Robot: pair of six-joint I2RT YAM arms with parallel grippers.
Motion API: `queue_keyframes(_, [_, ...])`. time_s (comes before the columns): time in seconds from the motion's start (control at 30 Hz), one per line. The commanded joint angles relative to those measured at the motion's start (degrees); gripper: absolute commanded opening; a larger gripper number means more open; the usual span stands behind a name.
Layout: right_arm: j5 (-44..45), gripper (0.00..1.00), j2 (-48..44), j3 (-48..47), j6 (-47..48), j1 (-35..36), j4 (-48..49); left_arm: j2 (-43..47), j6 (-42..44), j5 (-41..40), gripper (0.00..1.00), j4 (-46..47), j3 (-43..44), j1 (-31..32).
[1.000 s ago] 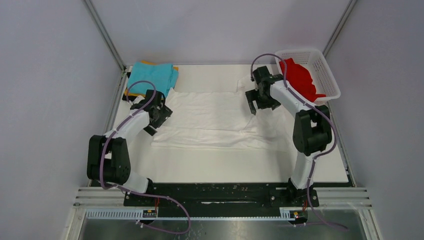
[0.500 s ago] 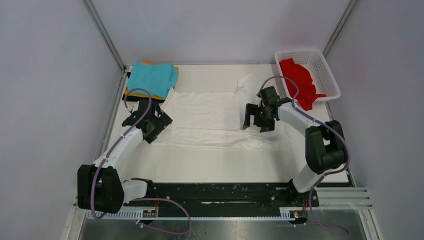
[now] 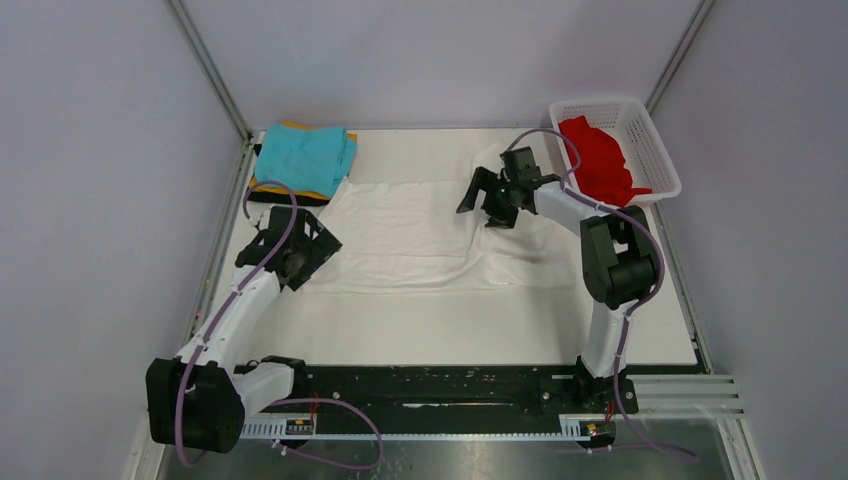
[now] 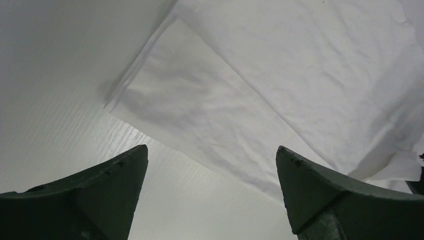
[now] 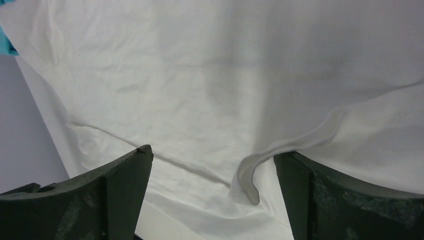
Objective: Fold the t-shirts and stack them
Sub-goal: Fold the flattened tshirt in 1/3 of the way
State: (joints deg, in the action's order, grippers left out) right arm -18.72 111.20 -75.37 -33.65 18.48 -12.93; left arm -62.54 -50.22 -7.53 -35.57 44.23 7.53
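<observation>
A large white t-shirt (image 3: 415, 235) lies spread flat across the middle of the table. My left gripper (image 3: 316, 250) is open and empty, low over the shirt's left edge. In the left wrist view (image 4: 212, 167) a shirt corner (image 4: 200, 110) lies just ahead of the fingers. My right gripper (image 3: 483, 207) is open and empty above the shirt's far right part. In the right wrist view (image 5: 212, 167) a raised fold of hem (image 5: 248, 176) stands between the fingers. A folded teal t-shirt (image 3: 305, 155) tops a stack at the back left. A red t-shirt (image 3: 598, 160) lies in the basket.
The white mesh basket (image 3: 652, 150) stands at the back right corner. Orange and black cloth edges (image 3: 290, 191) show under the teal shirt. Grey walls with metal frame posts close in the table on three sides. The arm bases sit on a black rail (image 3: 430, 385) at the near edge.
My right gripper swung toward me, then back and to the left over the shirt, and the shirt's right side now lies drawn in. My left gripper drew back a little toward me.
</observation>
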Motion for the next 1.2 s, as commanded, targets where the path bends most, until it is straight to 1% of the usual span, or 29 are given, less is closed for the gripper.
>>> queue_keyframes(0.0, [2.59,0.99,-1.83,-4.16,-3.19,0.69,1.52,1.07,1.55,1.81,0.99,1.07,0.96,-0.32])
queue_keyframes(0.1, [7.49,0.99,-5.47,-1.20,0.17,0.68,-3.24,-0.44,1.69,3.41,0.99,3.09,1.39,-0.33])
queue_keyframes(0.17, [10.58,0.99,-7.51,0.41,2.78,0.68,-7.75,-2.32,1.66,5.86,0.99,5.73,1.43,-0.32])
queue_keyframes(0.27, [14.23,1.00,-10.30,3.28,5.16,0.68,-11.74,-6.36,1.62,9.92,0.99,8.36,2.75,-0.37])
queue_keyframes(0.37, [11.62,1.00,-12.15,5.88,5.91,0.68,-12.27,-9.47,1.79,11.02,0.99,9.24,4.15,-0.24])
queue_keyframes(0.47, [9.37,0.99,-13.30,9.48,5.92,0.68,-10.65,-11.37,1.83,11.60,0.99,12.06,3.81,-0.23])
queue_keyframes(0.53, [8.44,0.99,-12.87,11.26,5.65,0.68,-9.53,-13.31,1.56,12.98,0.99,15.62,3.16,-0.23])
queue_keyframes(0.63, [5.90,0.99,-10.63,11.34,4.96,0.68,-8.85,-17.89,0.48,13.91,0.99,18.80,3.08,-0.17])
queue_keyframes(0.77, [6.47,1.00,-9.64,13.41,3.75,0.71,-7.82,-23.17,-0.37,13.30,0.99,20.10,2.40,-0.07])
queue_keyframes(0.83, [6.84,0.99,-10.94,15.71,3.76,0.68,-7.80,-24.36,-0.31,13.64,0.99,20.02,1.04,0.10])
queue_keyframes(0.9, [7.15,0.99,-12.67,18.55,3.77,0.69,-7.71,-24.32,-0.32,14.52,0.99,19.79,-0.99,0.39])
queue_keyframes(1.0, [6.77,1.00,-15.78,22.95,3.77,0.68,-8.05,-21.04,-0.63,13.93,0.99,17.94,-5.17,1.49])
queue_keyframes(1.1, [6.34,0.99,-19.59,27.86,3.89,0.70,-8.77,-14.60,-1.24,11.42,0.99,13.69,-9.27,3.03])
queue_keyframes(1.17, [6.56,0.99,-22.36,30.93,3.67,0.76,-9.30,-9.27,-2.53,8.26,0.99,9.85,-11.93,4.69])
